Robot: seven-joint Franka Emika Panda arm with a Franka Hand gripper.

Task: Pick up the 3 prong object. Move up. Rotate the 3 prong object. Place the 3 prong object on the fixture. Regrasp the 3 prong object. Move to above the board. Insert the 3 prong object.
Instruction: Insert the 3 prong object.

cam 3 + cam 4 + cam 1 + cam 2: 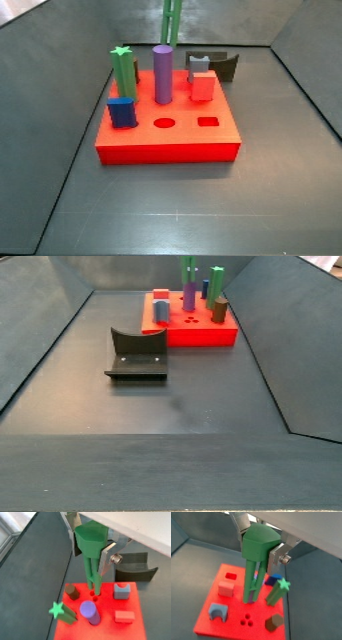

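My gripper [90,556] [258,551] is shut on the 3 prong object [89,537] [256,543], a dark green peg held by its lobed head with its thin prongs [92,577] pointing down. It hangs over the red board [107,624] [211,624] [167,150] [201,334], well above it in a side view, where only the prongs [173,18] show at the top edge. Three small holes [248,618] lie near the prong tips. The dark fixture [133,571] [217,65] [136,354] stands empty beside the board.
On the board stand a bright green star-topped post [123,70] [278,589], a purple cylinder [162,72] [90,612], a blue block [122,112], a red block, a grey arch-shaped peg [202,82] and a brown hexagon peg [71,590]. A round hole [164,123] and a square hole [209,122] are open. Grey walls ring the floor.
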